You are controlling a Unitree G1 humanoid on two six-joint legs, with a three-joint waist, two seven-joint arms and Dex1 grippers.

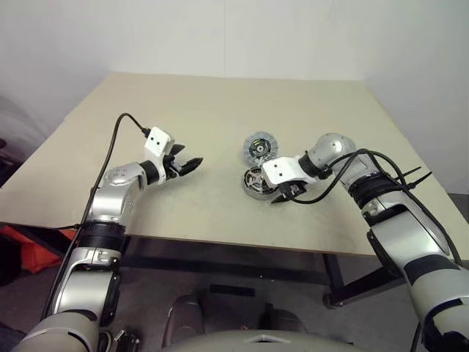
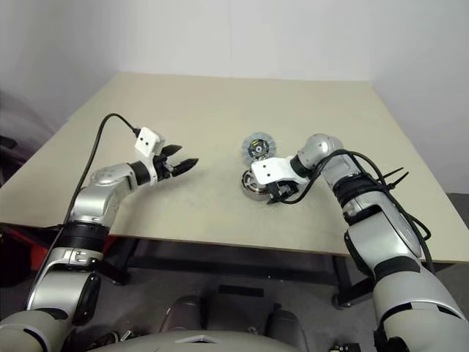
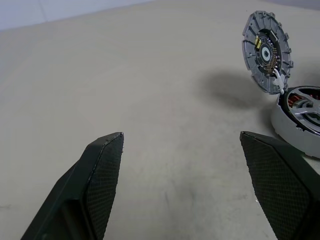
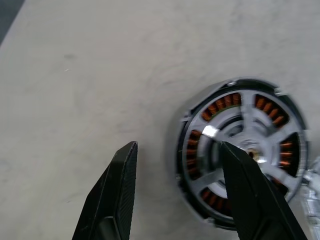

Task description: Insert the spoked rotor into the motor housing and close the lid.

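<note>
1. The surface (image 1: 220, 117) carries the whole assembly toward its right half, nearer the front edge than the far edge. The left half is bare.
2. My right claw (image 4: 175, 165) hangs over the motor housing (image 4: 240, 155), pointing steeply down. Its fingers stand apart and hold nothing. In the right wrist view one finger lies across the housing's face and the other is over bare surface beside it, so the near rim sits between them.
3. My left claw (image 3: 182, 175) is held well apart from the assembly, toward the left side of the surface, fingers spread wide and empty. It points across toward the parts.
4. The motor housing (image 1: 256, 181) lies flat. Copper windings show through a spoked piece seated in it. I judge this to be the spoked rotor (image 4: 250, 132), already inserted.
5. The lid (image 3: 266, 51) is just behind the housing, on the far side, tilted up on edge with its inner face showing. It is not yet closed; a thin wire seems to join it to the housing.
6. Step in hand, as I judge it: closing the lid. Procedure: shift my right claw off the housing toward the lid, take the lid by its rim, lower it squarely, and keep the wire clear of the seam.
7. Caution: pushing on the housing rim may slide it.
</note>
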